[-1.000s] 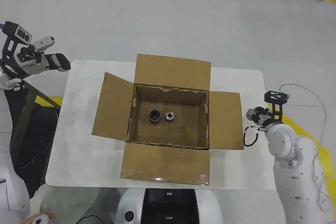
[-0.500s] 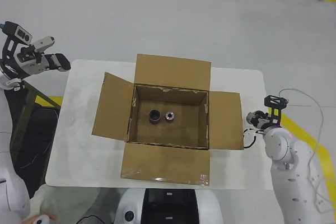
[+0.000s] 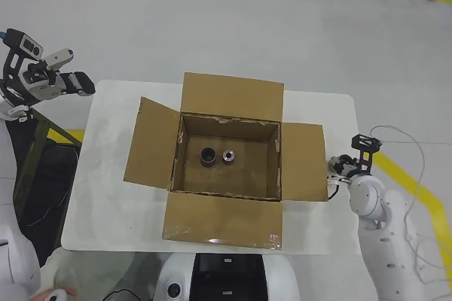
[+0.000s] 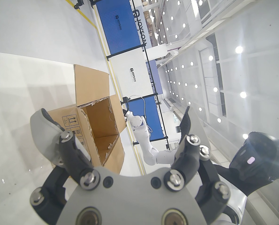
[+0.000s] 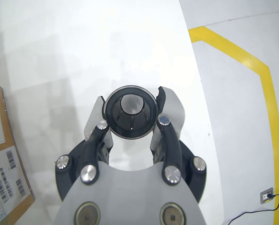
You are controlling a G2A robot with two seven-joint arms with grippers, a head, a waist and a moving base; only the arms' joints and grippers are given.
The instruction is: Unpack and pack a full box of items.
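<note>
Over the last second the right arm has mainly moved down, bringing the right gripper [image 3: 337, 164] closer to the box's right flap. The left arm has not changed position, and the box contents have not moved.

1. Right gripper [image 5: 132, 98]: the fingers are pressed against opposite sides of a black cylindrical sleeve [image 5: 131, 115], pinching it between them. The sleeve's open bore faces the wrist camera, and the white surface below is visible through it. Whether the sleeve touches the table cannot be told.

2. Position of the right gripper: over the white table [image 3: 113, 188], near its right edge and just beside the right flap of the box [image 3: 230, 96]. A yellow floor line [image 5: 265, 76] runs beyond the table edge.

3. Left gripper [image 4: 116, 118]: the fingers are spread wide with nothing between them. In the top view the left gripper [image 3: 79, 81] sits at the far left corner of the table, well apart from the box.

4. Box: it stands at the centre of the table with all four flaps folded outward. On its floor lie a dark ring [image 3: 209, 156] and a small metal piece [image 3: 228, 156], side by side, close together but apart.
</note>
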